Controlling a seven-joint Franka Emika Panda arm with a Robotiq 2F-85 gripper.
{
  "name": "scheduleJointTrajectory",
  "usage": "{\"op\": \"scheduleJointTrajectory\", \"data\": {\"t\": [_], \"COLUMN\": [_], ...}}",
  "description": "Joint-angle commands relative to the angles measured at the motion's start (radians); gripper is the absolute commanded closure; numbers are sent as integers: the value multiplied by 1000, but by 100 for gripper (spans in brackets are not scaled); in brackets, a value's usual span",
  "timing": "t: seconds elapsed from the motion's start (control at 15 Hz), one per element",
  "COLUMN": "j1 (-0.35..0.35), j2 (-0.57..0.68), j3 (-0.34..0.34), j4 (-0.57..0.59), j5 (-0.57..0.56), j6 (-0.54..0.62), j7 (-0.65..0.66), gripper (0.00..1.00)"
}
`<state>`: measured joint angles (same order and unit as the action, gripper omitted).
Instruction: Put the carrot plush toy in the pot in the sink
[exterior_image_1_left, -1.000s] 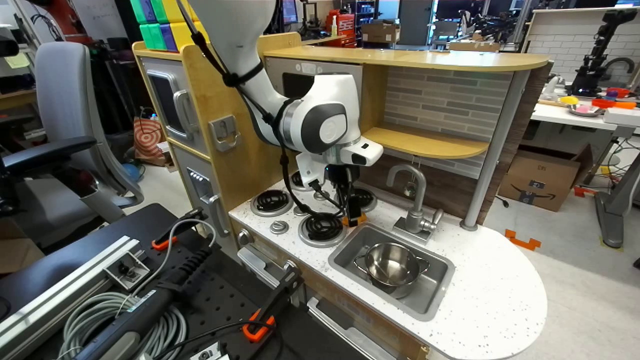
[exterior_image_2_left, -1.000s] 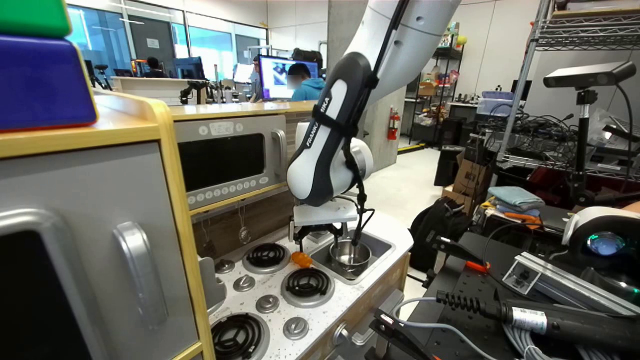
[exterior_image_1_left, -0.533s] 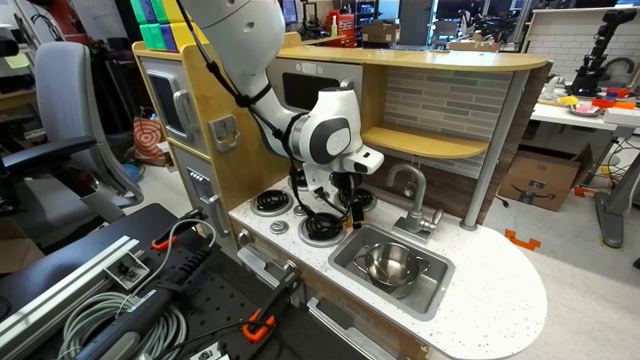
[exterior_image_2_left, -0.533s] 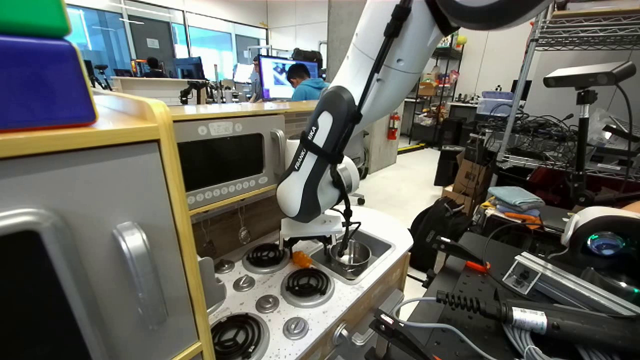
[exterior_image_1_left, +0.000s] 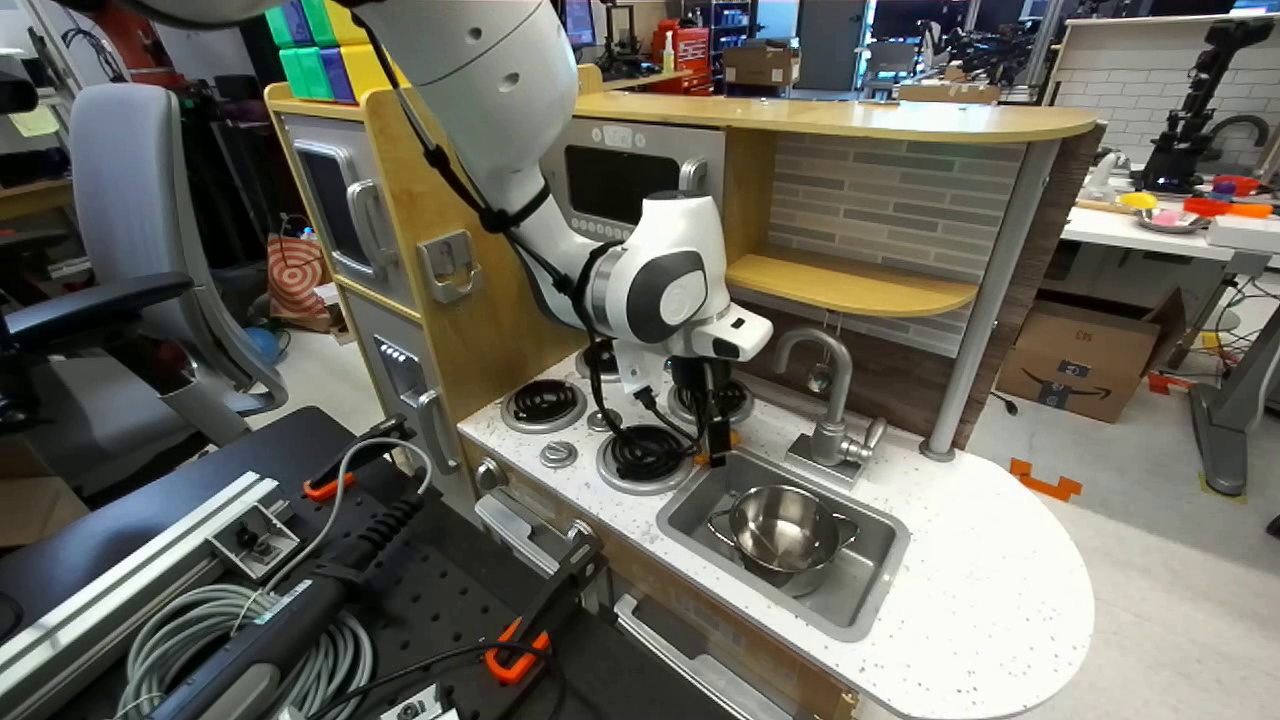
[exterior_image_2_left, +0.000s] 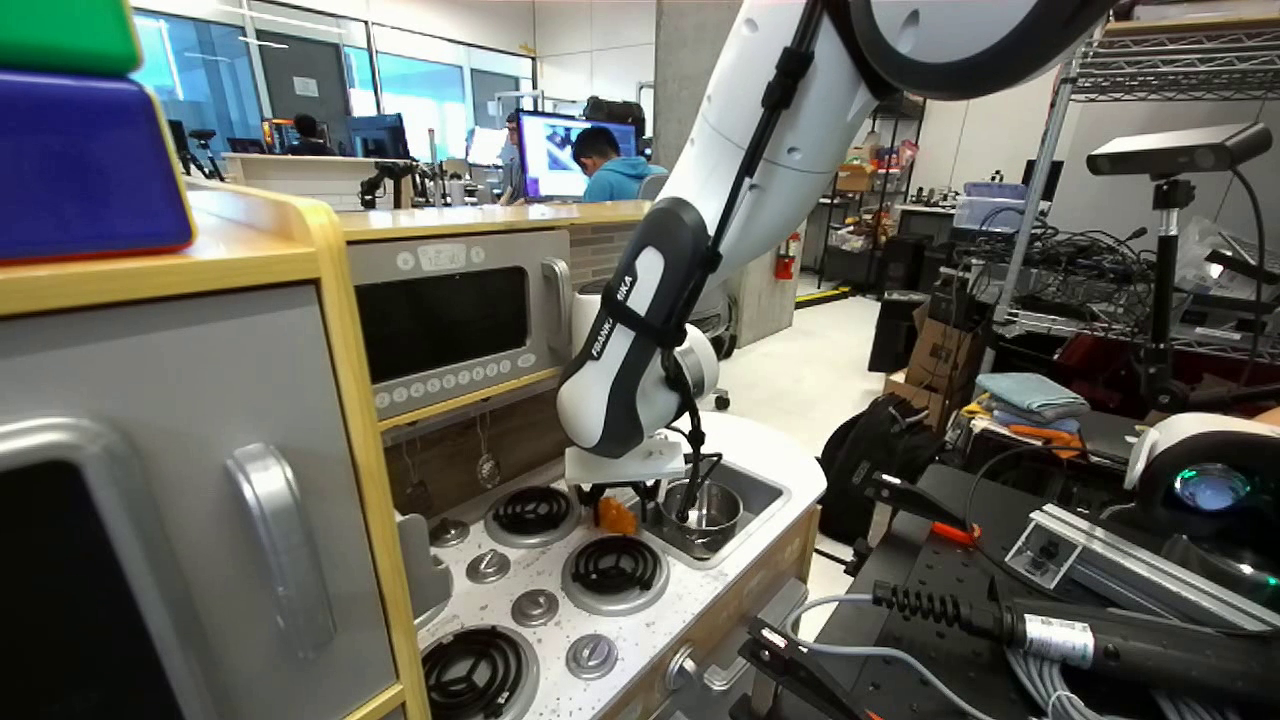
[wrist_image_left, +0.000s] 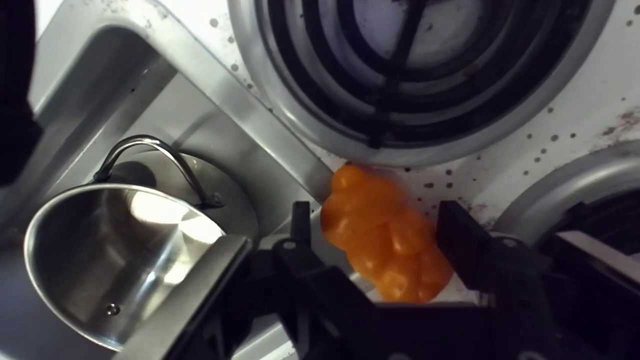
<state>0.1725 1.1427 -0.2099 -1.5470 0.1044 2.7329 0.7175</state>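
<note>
Orange carrot plush toy (wrist_image_left: 387, 237) between the parted jaws of your gripper (wrist_image_left: 378, 230); you can't be sure either side touches it; pot (exterior_image_1_left: 785, 530) stands in the sink (exterior_image_1_left: 858, 592).

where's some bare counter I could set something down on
The counter's rounded end, bordered by sink and gray post, looks bare. It's crowded between burners and sink, where the gripper straddles the orange toy.

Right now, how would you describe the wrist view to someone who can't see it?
A lumpy orange toy is between the open jaws of the end effector. A shiny metal pot stands in the sink at left; a black stove burner shows at the top.
</note>
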Motion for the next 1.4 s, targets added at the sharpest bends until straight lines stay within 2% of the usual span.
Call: {"op": "scheduleJointTrajectory", "data": {"t": [0.0,0.07,0.2,0.27,0.33,0.67,1.07,1.33], "j1": [-3,-10,-22,-31,-40,-97,-167,-216], "j2": [24,17,2,-11,-22,-79,-71,-55], "j3": [7,14,24,30,36,55,33,33], "j4": [58,54,36,22,14,-10,31,66], "j5": [15,17,21,22,25,44,68,90], "j6": [-33,-31,-26,-19,-18,-57,-275,-374], "j7": [2,-5,-16,-26,-32,-51,5,38], "gripper": [63,68,73,81,85,85,85,85]}}
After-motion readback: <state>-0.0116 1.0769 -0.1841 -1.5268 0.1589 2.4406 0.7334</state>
